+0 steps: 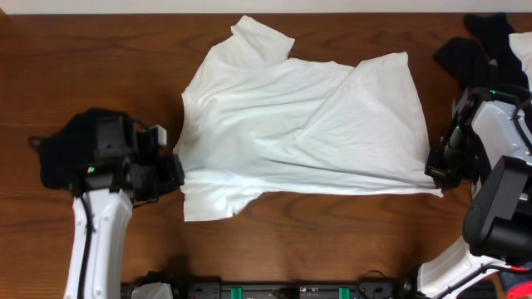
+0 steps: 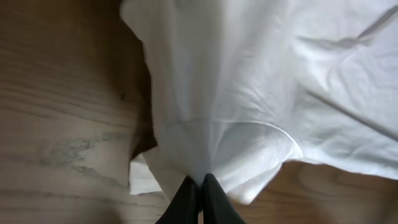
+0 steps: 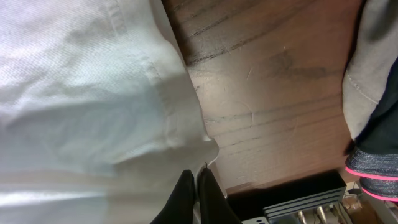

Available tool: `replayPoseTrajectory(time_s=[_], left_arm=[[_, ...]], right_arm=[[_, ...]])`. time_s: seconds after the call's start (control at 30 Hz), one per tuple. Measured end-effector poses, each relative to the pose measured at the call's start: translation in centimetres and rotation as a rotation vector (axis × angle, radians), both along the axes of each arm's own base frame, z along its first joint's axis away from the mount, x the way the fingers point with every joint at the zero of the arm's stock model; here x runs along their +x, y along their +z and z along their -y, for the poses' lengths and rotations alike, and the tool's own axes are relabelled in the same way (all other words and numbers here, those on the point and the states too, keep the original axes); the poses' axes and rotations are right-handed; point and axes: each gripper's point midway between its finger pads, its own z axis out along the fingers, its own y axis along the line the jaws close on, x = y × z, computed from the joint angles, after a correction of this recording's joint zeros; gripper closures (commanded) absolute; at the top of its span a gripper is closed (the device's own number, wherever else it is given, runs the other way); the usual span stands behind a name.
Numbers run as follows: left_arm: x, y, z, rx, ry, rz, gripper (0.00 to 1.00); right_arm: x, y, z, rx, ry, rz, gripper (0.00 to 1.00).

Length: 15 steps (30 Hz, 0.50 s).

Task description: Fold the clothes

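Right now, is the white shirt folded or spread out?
Spread out. The white shirt lies wide across the table, wrinkled, not neatly folded.

No text, label, brand mark, number or sign can be read in any of the three views. Nothing legible is made out on the plain white short-sleeved T-shirt (image 1: 299, 124) or on the dark brown wooden table (image 1: 83, 66).
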Motion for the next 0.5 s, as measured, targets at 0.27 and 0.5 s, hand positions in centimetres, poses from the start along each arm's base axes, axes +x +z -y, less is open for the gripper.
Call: replayPoseTrajectory(time_s=[0.27,0.5], left_arm=[[-1.4,0.0,-1.6,0.027,0.063,-0.042,0.94],[-1.6,0.0,-3.8,0.034,0.157,-0.045,0.94]], right_arm=[[-0.1,0.0,-0.1,0.002,-0.010,-0.002,0.99],[-0.3,0.3,0.5,0.012,-0.080,0.015,0.99]])
